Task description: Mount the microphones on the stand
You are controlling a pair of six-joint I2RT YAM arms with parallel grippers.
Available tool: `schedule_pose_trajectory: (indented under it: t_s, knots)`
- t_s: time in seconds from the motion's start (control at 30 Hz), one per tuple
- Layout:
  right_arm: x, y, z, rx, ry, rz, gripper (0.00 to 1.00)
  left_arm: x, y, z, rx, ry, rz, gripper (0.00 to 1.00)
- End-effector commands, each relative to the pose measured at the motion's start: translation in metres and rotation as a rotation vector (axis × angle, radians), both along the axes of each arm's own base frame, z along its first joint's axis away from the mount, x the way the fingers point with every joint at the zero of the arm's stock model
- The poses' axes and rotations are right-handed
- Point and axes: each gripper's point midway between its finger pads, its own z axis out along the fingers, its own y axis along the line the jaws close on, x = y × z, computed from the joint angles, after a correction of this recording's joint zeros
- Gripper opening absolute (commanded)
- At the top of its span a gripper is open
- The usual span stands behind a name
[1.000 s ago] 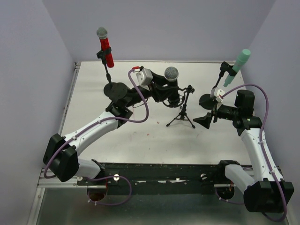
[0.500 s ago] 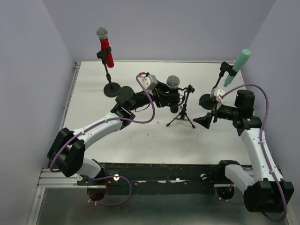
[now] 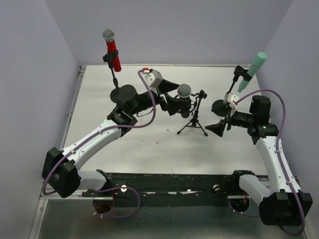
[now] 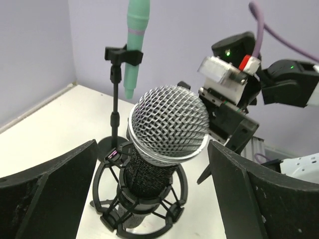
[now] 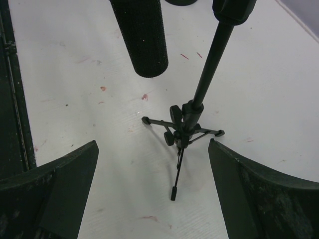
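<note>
The black microphone, domed silver mesh over a knurled body, stands upright in a webbed black cradle beside the tripod stand pole, at the middle of the surface. Its head is lower than a second ago. The left claw is spread wide around it, not touching; the right claw gapes likewise.

The white-and-black left arm stretches diagonally forward to just left of the black tripod stand, its black two-finger hand spread wide. The matching right arm stands right of the stand, wrist turned towards it, hand likewise spread.
</note>
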Motion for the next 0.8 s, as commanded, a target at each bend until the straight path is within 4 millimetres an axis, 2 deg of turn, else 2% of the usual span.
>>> schedule_pose_trajectory:
  t_s: [0.0, 0.03, 0.13, 0.2, 0.23, 0.27, 0.37, 0.43, 0.53, 0.6, 0.67, 0.73, 0.77]
  knots:
    - [0.002, -0.002, 0.0, -0.012, -0.02, -0.016, 1.0, -0.011, 0.035, 0.037, -0.024, -0.015, 0.08, 0.98]
    - [0.002, -0.004, 0.0, -0.014, -0.021, -0.022, 1.0, -0.013, 0.043, 0.038, -0.02, -0.019, 0.096, 0.98]
    - [0.006, -0.008, 0.0, -0.026, -0.023, -0.051, 1.0, -0.015, 0.073, 0.024, 0.008, 0.024, 0.177, 0.98]
    - [0.01, -0.014, 0.002, -0.031, -0.02, -0.094, 1.0, -0.017, 0.101, 0.008, 0.012, 0.09, 0.25, 0.98]
    - [0.014, -0.02, 0.004, -0.032, -0.013, -0.137, 1.0, -0.022, 0.12, 0.009, -0.011, 0.118, 0.292, 0.98]
    - [0.018, -0.026, 0.007, -0.017, 0.015, -0.197, 1.0, -0.022, 0.138, -0.003, -0.016, 0.161, 0.338, 0.99]
    - [0.024, -0.042, 0.029, 0.03, 0.056, -0.318, 1.0, -0.037, 0.185, -0.024, 0.03, 0.198, 0.462, 0.98]
    - [0.02, -0.047, 0.045, 0.06, 0.083, -0.342, 1.0, -0.045, 0.208, -0.04, 0.095, 0.211, 0.54, 0.98]
    - [0.024, -0.06, 0.06, 0.083, 0.187, -0.477, 1.0, -0.049, 0.236, -0.069, 0.214, 0.247, 0.678, 0.98]
    - [0.035, -0.084, 0.074, 0.116, 0.23, -0.699, 1.0, -0.049, 0.251, -0.084, 0.252, 0.249, 0.759, 0.98]
    - [0.046, -0.124, 0.091, 0.175, 0.199, -1.002, 1.0, -0.051, 0.258, -0.09, 0.244, 0.222, 0.797, 0.98]
    - [0.044, -0.156, 0.11, 0.239, 0.117, -1.214, 1.0, -0.054, 0.261, -0.094, 0.225, 0.194, 0.815, 0.98]
    - [0.04, -0.162, 0.118, 0.249, 0.079, -1.249, 1.0, -0.055, 0.263, -0.095, 0.22, 0.182, 0.825, 0.98]
